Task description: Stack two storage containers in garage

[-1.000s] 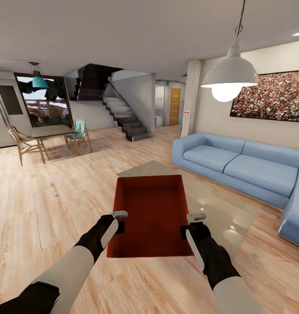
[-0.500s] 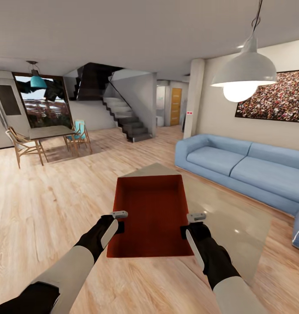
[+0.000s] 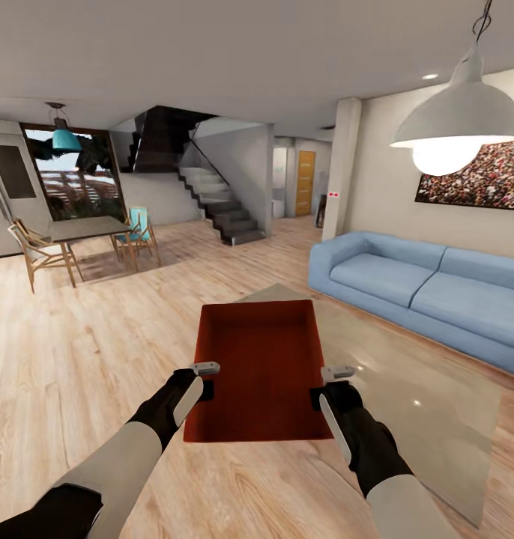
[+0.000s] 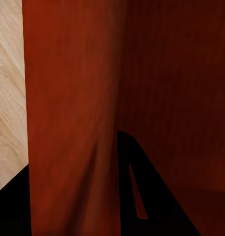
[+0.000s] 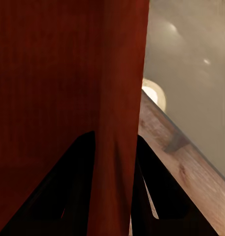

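I had one storage container [image 3: 261, 367] held at twelve o'clock, left gripper [image 3: 200, 379] and right gripper [image 3: 330, 383] each pinching a side wall. We were in the living room; garage and stacking remained.

Right pincer [image 5: 114, 196] straddles the storage container [image 5: 53, 73] wall, fingers [image 5: 73, 187] clamping
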Robot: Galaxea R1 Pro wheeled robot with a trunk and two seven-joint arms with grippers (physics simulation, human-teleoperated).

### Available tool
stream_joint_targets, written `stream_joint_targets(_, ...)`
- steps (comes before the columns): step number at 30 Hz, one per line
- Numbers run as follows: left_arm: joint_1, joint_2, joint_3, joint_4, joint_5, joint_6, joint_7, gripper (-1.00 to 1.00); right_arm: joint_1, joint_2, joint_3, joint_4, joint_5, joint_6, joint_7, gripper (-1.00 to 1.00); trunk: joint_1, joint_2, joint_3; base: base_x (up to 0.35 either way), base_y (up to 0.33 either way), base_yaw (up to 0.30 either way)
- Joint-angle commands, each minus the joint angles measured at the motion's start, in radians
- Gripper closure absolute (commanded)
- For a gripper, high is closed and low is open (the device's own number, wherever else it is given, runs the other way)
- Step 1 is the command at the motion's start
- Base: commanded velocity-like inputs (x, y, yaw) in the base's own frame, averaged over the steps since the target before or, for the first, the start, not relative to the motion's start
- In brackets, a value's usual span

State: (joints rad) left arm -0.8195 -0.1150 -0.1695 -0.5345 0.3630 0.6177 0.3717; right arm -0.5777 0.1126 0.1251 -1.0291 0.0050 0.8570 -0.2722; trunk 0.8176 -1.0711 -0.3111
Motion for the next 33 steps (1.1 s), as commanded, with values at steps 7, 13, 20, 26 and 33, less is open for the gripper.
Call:
stream_joint_targets(7,0.0,0.005,-0.018,0.002,-0.01,0.04,0.001,1.0,-0.001,-0.001,0.005,-0.041,-0.056,-0.012,0.008,1.0,0.0,0.0,0.0,0.167,0.3,0.0)
stream_joint_targets(13,0.0,0.005,-0.018,0.002,-0.01,0.041,0.001,1.0,-0.001,0.0,0.005,-0.04,-0.056,-0.012,0.008,1.0,0.0,0.0,0.0,0.134,0.313,0.0)
stream_joint_targets(20,0.0,0.005,-0.019,0.002,-0.01,0.04,0.001,1.0,-0.001,0.0,0.005,-0.041,-0.056,-0.012,0.008,1.0,0.0,0.0,0.0,0.119,0.218,0.037)
stream_joint_targets(26,0.0,0.005,-0.019,0.002,-0.01,0.04,0.001,1.0,-0.001,0.001,0.006,-0.04,-0.056,-0.012,0.008,1.0,0.0,0.0,0.0,0.023,0.026,0.239)
stream_joint_targets(33,0.0,0.005,-0.019,0.002,-0.01,0.04,0.001,1.0,-0.001,0.001,0.005,-0.04,-0.056,-0.012,0.008,1.0,0.0,0.0,0.0,0.189,0.174,0.2)
